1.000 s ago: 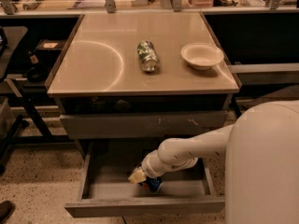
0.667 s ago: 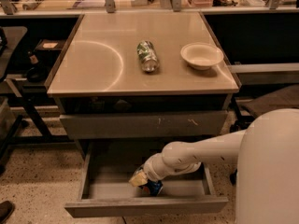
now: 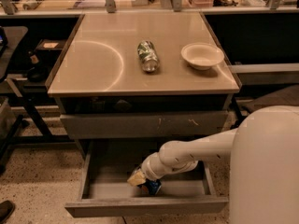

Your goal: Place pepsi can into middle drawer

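The pepsi can is being largely covered by the end effector, which is being held low inside the middle drawer; only a blue patch is being shown. The drawer's rear is being shadowed beneath the scuffed drawer front. The white body is being cropped by the right and bottom edges. A dark object is being cut off at the lower left, unidentifiable.
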`<state>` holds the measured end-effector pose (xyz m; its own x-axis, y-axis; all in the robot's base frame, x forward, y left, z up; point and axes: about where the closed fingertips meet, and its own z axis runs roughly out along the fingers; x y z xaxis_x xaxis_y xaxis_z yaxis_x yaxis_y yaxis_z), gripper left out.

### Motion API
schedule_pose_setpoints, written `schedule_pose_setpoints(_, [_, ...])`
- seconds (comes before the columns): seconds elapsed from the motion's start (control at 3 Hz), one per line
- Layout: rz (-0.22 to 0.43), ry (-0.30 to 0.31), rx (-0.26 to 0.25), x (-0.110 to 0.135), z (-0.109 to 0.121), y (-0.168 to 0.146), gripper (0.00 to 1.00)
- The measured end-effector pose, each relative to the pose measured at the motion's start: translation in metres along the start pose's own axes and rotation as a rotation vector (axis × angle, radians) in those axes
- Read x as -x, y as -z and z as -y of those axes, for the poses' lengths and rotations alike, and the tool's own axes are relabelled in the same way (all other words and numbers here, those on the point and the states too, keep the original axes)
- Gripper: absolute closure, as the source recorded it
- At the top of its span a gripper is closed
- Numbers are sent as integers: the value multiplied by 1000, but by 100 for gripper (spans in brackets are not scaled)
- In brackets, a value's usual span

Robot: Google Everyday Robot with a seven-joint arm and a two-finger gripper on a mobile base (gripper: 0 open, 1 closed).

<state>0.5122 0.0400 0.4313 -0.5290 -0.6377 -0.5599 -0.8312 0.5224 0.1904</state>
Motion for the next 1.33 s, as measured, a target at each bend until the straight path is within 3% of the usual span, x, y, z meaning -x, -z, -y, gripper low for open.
schedule_pose_setpoints(0.33, [-20, -12, 2, -8, 12, -23, 100])
schedule_pose_setpoints(0.67, [-17, -16, 13, -9, 12, -25, 100])
schedule_pose_setpoints(1.33, [-17, -16, 13, -9, 12, -25, 58])
